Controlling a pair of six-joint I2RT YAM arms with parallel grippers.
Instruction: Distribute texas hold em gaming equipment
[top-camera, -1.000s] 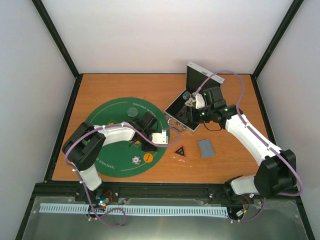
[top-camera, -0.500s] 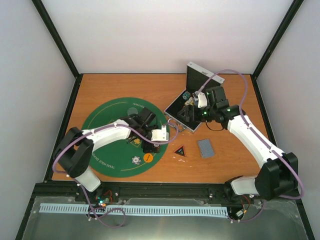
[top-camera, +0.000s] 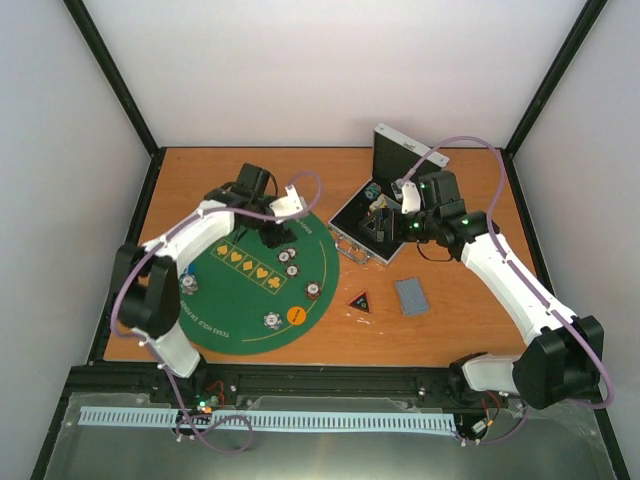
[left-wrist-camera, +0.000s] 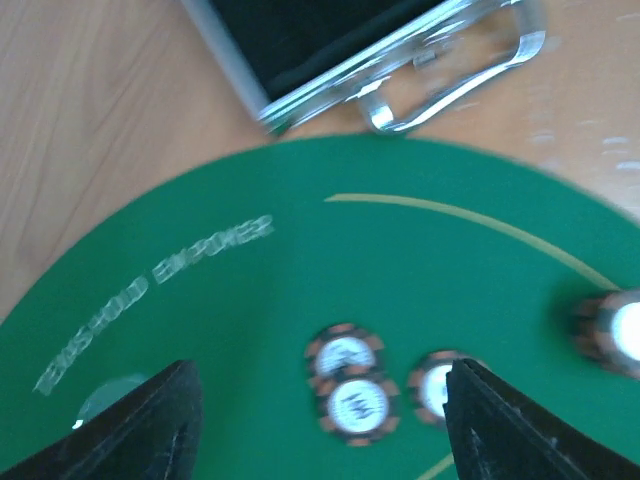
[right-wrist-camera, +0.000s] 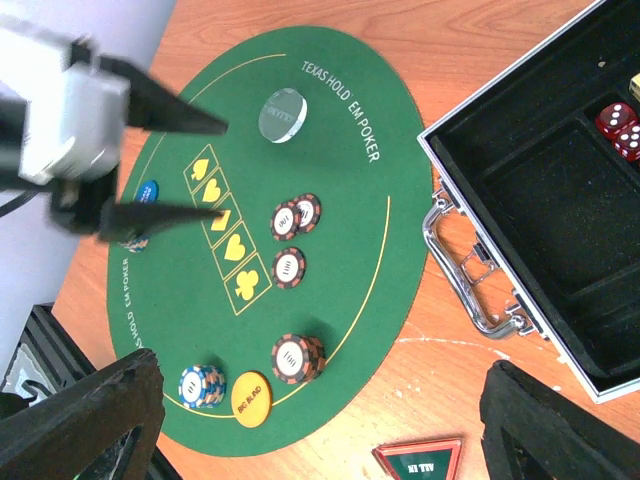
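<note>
Lab enclosure; white panels (top-camera: 330, 70), black frame posts (top-camera: 110, 75).

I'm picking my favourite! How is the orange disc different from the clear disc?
The orange disc is solid-coloured with dark lettering; the clear disc is see-through. The orange disc lies beside a blue-and-white chip stack; the clear disc sits alone near the white lettering on the green mat. Both are round and lie on that mat.
</note>
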